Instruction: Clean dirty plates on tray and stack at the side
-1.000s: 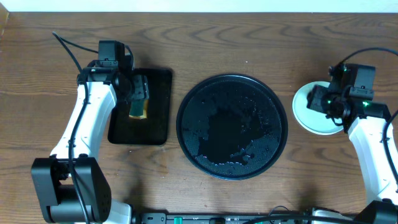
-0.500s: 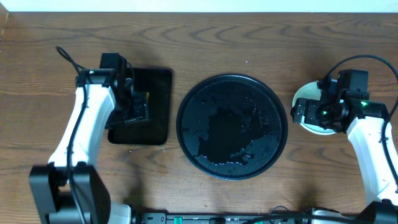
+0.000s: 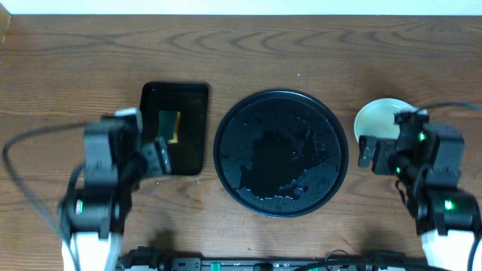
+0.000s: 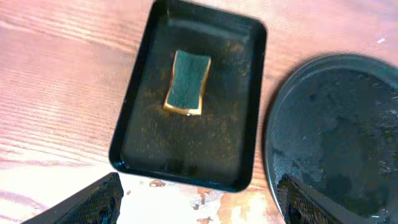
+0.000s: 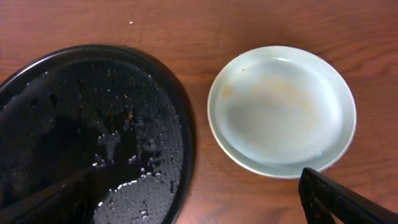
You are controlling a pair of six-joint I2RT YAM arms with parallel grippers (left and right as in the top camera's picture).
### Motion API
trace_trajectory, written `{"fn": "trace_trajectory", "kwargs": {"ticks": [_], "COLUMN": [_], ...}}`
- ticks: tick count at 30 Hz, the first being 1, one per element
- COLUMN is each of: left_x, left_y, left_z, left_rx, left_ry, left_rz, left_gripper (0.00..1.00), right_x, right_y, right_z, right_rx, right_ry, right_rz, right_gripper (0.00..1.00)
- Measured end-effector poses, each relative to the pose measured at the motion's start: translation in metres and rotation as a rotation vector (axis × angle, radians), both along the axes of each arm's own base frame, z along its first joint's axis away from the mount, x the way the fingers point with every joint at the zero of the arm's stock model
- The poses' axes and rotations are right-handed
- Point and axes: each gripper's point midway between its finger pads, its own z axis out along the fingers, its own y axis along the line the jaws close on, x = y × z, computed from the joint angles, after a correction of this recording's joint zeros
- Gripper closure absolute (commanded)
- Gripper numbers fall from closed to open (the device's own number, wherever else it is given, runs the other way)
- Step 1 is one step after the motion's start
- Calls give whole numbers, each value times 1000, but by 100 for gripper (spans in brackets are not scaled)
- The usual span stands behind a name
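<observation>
Since the plates sit stacked on the counter beside the wet tray, which holds none, and your left claw and right claw gape wide and empty, cleaning looks done; next, just draw both clear.

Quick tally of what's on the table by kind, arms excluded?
Trays: 2 (round tray, rectangular tray)
Sponge: 1
Plate: 1 seen; any stacked under it can't be told
Total: 4
</observation>
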Motion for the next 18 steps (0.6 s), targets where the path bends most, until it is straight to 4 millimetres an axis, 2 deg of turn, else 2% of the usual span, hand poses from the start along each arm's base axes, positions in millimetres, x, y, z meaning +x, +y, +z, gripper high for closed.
{"fn": "trace_trajectory", "kwargs": {"ticks": [5, 6, 8, 18], "left_x": [-16, -18, -21, -21], "left_y": [0, 0, 0, 0], "left_z": [22, 26, 31, 32], "left_rx": [1, 1, 2, 7], "left_ry": [-124, -141, -166, -172], "left_rz": [0, 0, -1, -6], "left_gripper": [18, 11, 11, 10], "right_x": [-16, -18, -22, -27], "right_y": [0, 0, 0, 1], "right_z": [-11, -14, -17, -22], "right_rx": [-1, -1, -1, 1], "right_ry": [37, 49, 68, 97], "right_rz": [-2, -3, -4, -4], "right_gripper": [1, 1, 1, 1]}}
